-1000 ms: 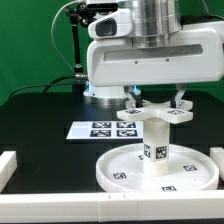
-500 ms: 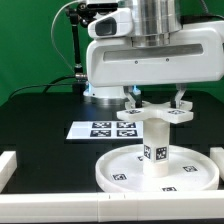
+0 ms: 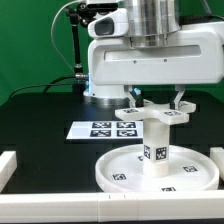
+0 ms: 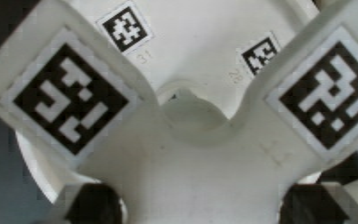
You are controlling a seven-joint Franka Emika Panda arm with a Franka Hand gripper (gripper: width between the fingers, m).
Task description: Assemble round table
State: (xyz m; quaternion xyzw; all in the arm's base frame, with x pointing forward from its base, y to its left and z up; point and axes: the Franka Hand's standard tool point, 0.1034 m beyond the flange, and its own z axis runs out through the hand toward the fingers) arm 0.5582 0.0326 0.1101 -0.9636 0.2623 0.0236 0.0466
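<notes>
Hand [image 3: 155,102] pinching cross base [image 3: 160,115], base btwn fingers, atop upright leg [image 3: 155,140], disc [image 3: 115,168] ctr

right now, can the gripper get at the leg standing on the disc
Probably not as things stand. The gripper looks closed on the cross-shaped base, which sits on top of the upright leg on the round disc, covering its top. It would have to let go and come in lower.

Cross base [image 3: 153,113] atop leg [image 3: 155,150] standing on disc [image 3: 118,166], marker board [image 3: 84,128] behind.
</notes>
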